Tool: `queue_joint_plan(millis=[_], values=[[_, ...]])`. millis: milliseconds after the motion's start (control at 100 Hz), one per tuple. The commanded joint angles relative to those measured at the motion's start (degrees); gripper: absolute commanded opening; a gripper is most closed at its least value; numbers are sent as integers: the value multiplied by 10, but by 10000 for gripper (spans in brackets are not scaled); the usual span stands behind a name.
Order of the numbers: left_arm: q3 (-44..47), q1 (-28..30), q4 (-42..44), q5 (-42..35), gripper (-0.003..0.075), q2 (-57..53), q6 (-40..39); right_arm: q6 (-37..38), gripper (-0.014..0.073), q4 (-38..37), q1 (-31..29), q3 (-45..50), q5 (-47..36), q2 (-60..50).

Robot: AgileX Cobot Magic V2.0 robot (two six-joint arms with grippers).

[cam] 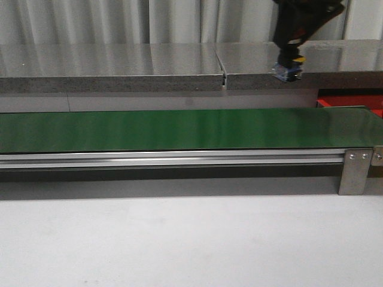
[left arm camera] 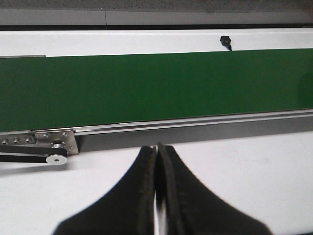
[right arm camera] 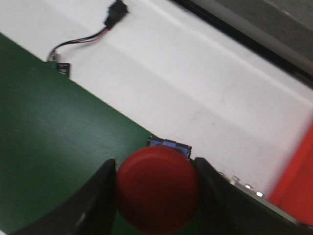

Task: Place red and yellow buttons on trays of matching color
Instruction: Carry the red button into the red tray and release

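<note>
The right gripper point(right arm camera: 156, 196) clasps a domed glossy red button point(right arm camera: 157, 188) above the long green belt point(cam: 179, 130); transport is underway. Next it should swing toward the flat red plastic tray point(cam: 350, 102) at about three o'clock and lower. The left gripper point(left arm camera: 157, 161) rests pinched together, empty.

The long green belt point(cam: 179, 130) runs bare from edge to edge, nothing standing on its surface. The white tabletop point(cam: 179, 245) along its near side lies open too. At the belt's right end, the right end effector point(cam: 288, 70) hangs above the far edge, clamped on a red button point(right arm camera: 157, 188). A red tray point(cam: 350, 103) sits just beyond that end.
</note>
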Motion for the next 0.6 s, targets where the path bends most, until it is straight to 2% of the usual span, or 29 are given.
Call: queue_joint_plan(millis=[0, 180, 380, 590], values=[[-15, -4, -8, -39, -19, 2, -1, 2, 111, 8, -37, -17, -34, -32], [-15, -4, -8, -39, -19, 2, -1, 5, 111, 11, -103, -17, -70, -26], [-15, -4, -8, -39, -19, 2, -1, 9, 111, 12, -140, -17, -86, -9], [-15, -4, -8, -39, -19, 2, -1, 78, 111, 12, -172, -17, -123, 16]])
